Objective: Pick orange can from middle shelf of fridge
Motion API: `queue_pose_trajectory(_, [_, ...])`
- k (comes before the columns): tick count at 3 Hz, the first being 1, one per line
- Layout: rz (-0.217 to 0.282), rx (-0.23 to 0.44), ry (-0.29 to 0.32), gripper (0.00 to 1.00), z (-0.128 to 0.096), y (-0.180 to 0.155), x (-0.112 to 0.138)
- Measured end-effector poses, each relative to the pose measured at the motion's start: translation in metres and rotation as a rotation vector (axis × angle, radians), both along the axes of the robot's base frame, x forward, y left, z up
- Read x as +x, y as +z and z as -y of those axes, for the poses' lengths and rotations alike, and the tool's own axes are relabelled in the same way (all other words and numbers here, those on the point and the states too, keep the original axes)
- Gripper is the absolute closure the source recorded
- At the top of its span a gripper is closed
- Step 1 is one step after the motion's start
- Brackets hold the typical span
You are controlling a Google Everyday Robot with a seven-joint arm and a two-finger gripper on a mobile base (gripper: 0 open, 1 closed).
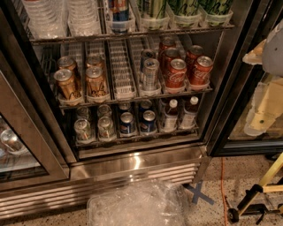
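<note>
The fridge stands open in front of me. Its middle shelf, a wire rack with lane dividers, holds the orange cans in the two left lanes. Two stand at the front and two behind them. Tall silver cans and red Coca-Cola cans fill the right lanes. My gripper hangs at the far right edge of the view, in front of the right glass door. It is well to the right of the shelf and touches no can.
The top shelf holds water bottles and green cans. The bottom shelf holds cans and small bottles. A glass door is at the left. On the floor lie clear plastic, a blue tape cross, an orange cable and a yellow stand.
</note>
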State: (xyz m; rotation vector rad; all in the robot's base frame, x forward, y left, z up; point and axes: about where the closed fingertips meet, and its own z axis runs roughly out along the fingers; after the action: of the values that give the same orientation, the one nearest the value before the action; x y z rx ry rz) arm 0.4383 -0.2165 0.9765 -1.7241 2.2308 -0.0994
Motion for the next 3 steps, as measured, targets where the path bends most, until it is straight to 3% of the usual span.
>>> queue_pose_trajectory(2, [0.001, 0.029, 0.025, 0.00, -0.011, -0.002, 0.000])
queue_pose_trajectory(3, [0.043, 0.125, 0.086, 0.00, -0.051, -0.005, 0.008])
